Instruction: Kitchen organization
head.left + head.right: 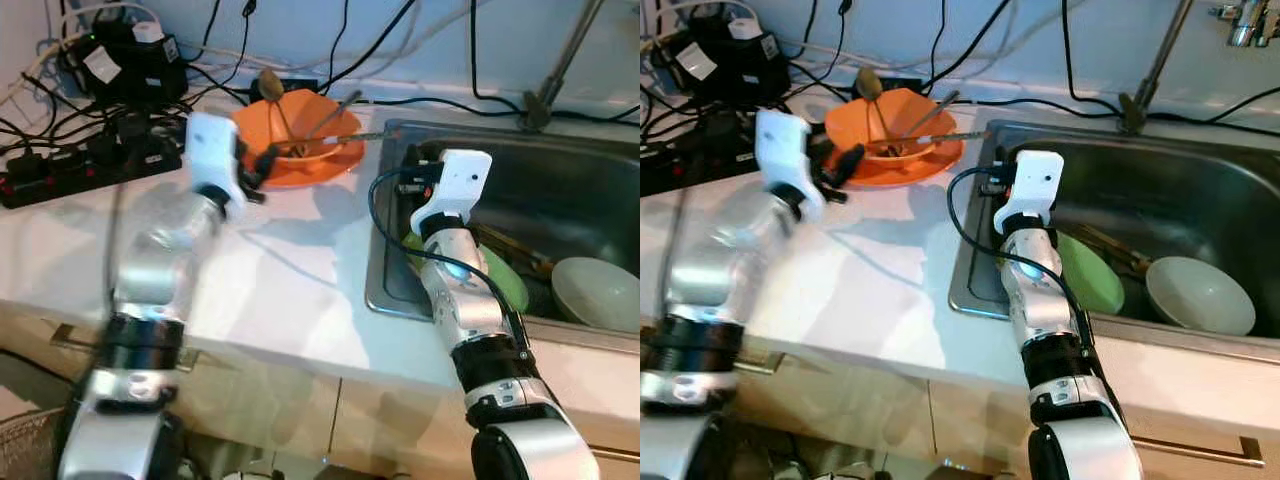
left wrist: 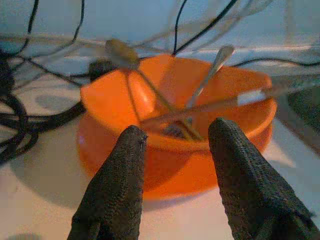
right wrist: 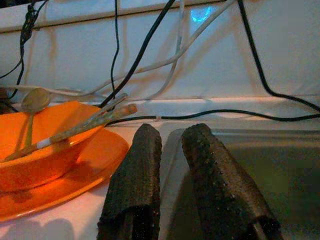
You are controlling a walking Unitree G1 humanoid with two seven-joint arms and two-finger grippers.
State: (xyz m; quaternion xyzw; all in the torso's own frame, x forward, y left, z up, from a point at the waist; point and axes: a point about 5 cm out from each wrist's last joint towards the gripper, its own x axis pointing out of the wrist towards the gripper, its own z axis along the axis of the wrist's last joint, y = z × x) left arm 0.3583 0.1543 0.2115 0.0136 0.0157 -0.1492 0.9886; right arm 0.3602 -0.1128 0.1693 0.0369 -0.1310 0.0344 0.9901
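Observation:
An orange bowl point(image 1: 300, 120) stands on an orange plate point(image 1: 325, 168) at the back of the white counter, beside the sink. A brown spoon point(image 1: 270, 84), a metal spoon point(image 2: 215, 62) and a long chopstick point(image 2: 220, 104) rest in the bowl. My left gripper point(image 2: 175, 132) is open, low over the counter just in front of the bowl, and holds nothing. My right gripper point(image 3: 172, 131) is slightly open and empty, over the sink's left rim, pointing toward the back wall. In the sink lie a green plate point(image 1: 512, 282) and a white bowl point(image 1: 600, 292).
A steel sink point(image 1: 378, 250) takes up the right side, with the faucet base point(image 1: 540, 108) behind it. A black power strip point(image 1: 70, 165), a black charger point(image 1: 120, 60) and many cables crowd the back left. Bare white counter point(image 1: 290, 290) lies in front.

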